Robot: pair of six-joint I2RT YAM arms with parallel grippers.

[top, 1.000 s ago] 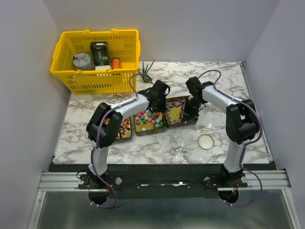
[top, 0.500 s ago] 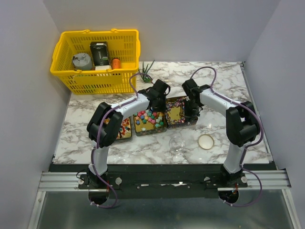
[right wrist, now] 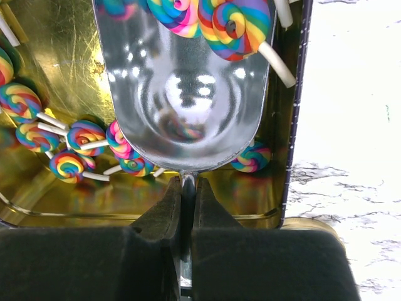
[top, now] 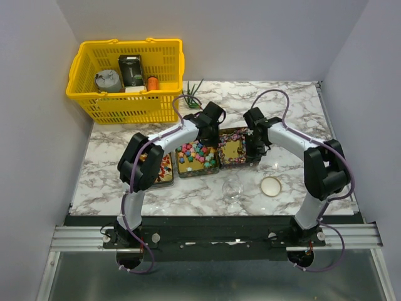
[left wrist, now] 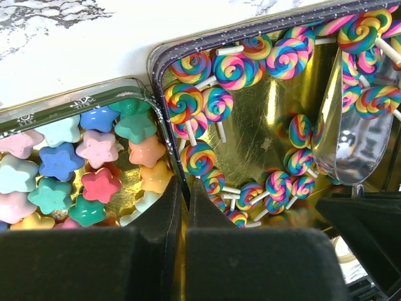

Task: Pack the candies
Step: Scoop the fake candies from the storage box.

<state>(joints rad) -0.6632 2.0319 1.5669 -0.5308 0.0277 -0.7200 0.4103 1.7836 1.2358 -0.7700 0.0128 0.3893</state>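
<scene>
The candies fill gold tins. Rainbow swirl lollipops (left wrist: 250,63) lie in the dark-rimmed right tin (top: 235,150). Pastel star candies (left wrist: 94,163) fill the green-rimmed middle tin (top: 197,158). My left gripper (left wrist: 185,185) is shut on the lollipop tin's near-left wall, between the two tins; it also shows in the top view (top: 213,133). My right gripper (right wrist: 186,183) is shut on the handle of a shiny metal scoop (right wrist: 188,88), inside the lollipop tin (right wrist: 294,125). Two or three lollipops (right wrist: 232,25) lie at the scoop's far end. The scoop shows in the left wrist view (left wrist: 348,138).
A third tin (top: 161,168) of candies stands left of the middle one. A clear glass jar (top: 233,187) and a round gold lid (top: 270,185) stand in front of the tins. A yellow basket (top: 128,78) with items sits at the back left, a small plant (top: 193,94) beside it.
My right arm has shifted slightly right and its elbow has swung out, moving the scoop within the lollipop tin. My left gripper has stayed at the tin wall.
</scene>
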